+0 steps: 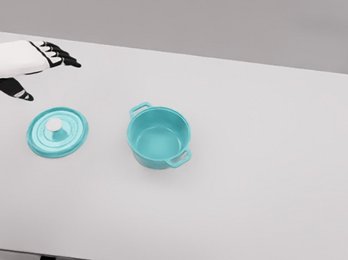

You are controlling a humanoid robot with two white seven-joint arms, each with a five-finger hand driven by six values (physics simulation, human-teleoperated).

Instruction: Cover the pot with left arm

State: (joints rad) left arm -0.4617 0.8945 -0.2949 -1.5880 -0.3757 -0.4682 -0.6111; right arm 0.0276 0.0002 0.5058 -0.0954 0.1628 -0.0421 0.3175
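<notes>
Round teal enamel lid (57, 131) with a white knob, lying flat near the desk's (263, 230) left edge. Uncovered teal two-handled pot (158, 137) stands to its right, well apart, near mid-desk. Left hand (23, 64) hovers beyond the lid, black fingers (62, 56) released, holding nothing. Bare desk surrounds both.

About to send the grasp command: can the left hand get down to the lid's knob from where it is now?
Probably yes. The left hand is open above the table, just behind the teal lid. The white knob faces up with nothing over it. The pot stands apart to the right, out of the way.
</notes>
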